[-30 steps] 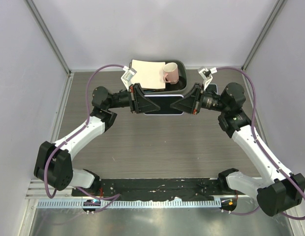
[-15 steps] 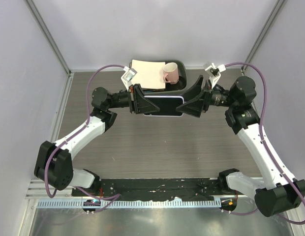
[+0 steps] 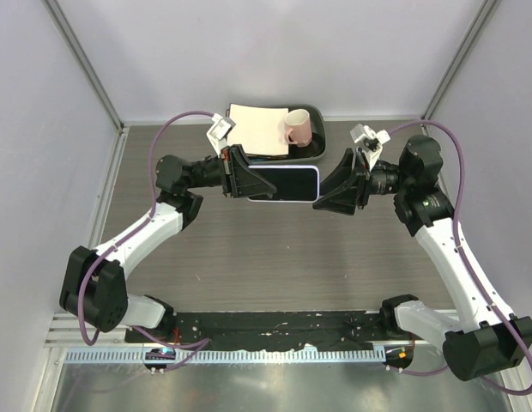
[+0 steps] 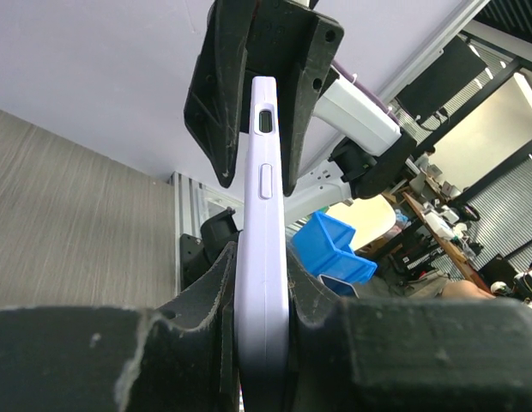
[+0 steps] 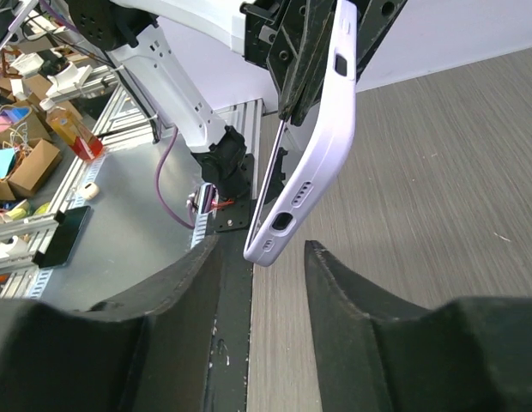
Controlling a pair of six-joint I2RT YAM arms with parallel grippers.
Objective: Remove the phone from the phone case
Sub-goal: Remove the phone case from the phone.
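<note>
The phone [image 3: 287, 184] sits in its lavender phone case [image 4: 262, 215], held level above the table. My left gripper [image 3: 247, 178] is shut on its left end, and the case edge stands upright between the pads in the left wrist view, at left gripper [image 4: 262, 257]. My right gripper [image 3: 328, 186] is open just off the right end. In the right wrist view the phone case [image 5: 316, 150] slants down toward the right gripper [image 5: 262, 249], its port end level with the fingertips and touching neither. A dark strip of screen shows along the case's left side.
A black tray [image 3: 314, 154] stands at the back of the table with a beige sheet [image 3: 257, 129] and a pink mug [image 3: 297, 129] in it. Pale walls close in both sides and the back. The wood-grain table lies below the phone.
My right gripper let go of the phone's right end, opened and drew back to the right. The left gripper kept its hold and shifted the phone slightly up and to the left.
</note>
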